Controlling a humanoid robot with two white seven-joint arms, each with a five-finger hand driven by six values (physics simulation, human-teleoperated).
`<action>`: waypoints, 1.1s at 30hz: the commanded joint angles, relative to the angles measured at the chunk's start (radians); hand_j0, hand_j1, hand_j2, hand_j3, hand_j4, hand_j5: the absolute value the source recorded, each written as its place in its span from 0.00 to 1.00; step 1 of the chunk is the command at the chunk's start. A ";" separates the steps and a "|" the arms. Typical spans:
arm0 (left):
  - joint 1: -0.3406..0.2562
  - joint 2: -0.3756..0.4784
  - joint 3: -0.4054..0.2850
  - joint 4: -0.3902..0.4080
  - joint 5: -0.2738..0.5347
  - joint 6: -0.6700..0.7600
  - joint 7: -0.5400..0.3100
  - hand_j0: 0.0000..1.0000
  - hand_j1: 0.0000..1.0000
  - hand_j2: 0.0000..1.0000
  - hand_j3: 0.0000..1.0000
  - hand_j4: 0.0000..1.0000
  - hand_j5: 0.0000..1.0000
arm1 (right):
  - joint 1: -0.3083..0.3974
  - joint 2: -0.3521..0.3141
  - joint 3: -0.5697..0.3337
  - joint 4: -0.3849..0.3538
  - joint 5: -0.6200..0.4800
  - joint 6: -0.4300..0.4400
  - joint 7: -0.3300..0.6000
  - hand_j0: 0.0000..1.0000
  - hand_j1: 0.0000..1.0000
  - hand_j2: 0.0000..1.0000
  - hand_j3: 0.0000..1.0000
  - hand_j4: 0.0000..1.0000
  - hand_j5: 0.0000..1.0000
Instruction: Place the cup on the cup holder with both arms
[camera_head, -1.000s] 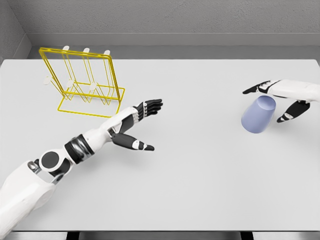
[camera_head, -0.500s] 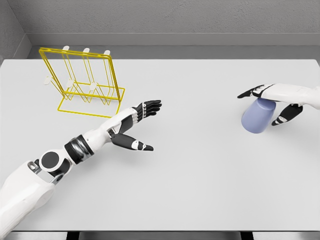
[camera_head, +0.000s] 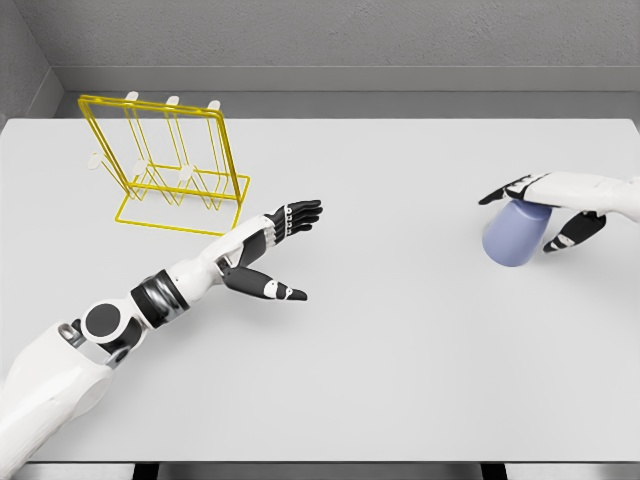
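A pale blue cup stands upside down on the white table at the right. My right hand rests over its upper end: the fingers reach past its far left side and the thumb sits on its right side, all still extended rather than wrapped tight. The yellow wire cup holder with white pegs stands at the back left. My left hand hovers open near the table's middle left, just right of the holder's base, and holds nothing.
A grey wall runs behind the table's far edge. The table's front edge shows along the bottom of the view.
My right hand has come down and in over the cup, and now covers its upper end. The cup has not moved. My left arm has barely moved.
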 joint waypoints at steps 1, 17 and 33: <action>0.000 0.000 0.001 0.001 0.004 0.000 0.000 1.00 1.00 1.00 1.00 1.00 1.00 | 0.000 -0.001 -0.001 0.006 -0.004 0.002 0.000 0.88 0.88 0.88 0.88 0.88 0.88; -0.002 -0.001 0.001 0.002 0.005 0.000 0.000 1.00 1.00 1.00 1.00 1.00 1.00 | 0.000 -0.001 -0.001 0.006 -0.003 0.002 0.013 0.67 0.67 0.67 0.67 0.67 0.67; -0.006 -0.001 0.001 0.016 0.007 0.000 0.000 1.00 1.00 1.00 1.00 1.00 1.00 | -0.017 -0.001 -0.009 -0.005 -0.003 0.002 0.013 0.65 0.65 0.65 0.65 0.65 0.65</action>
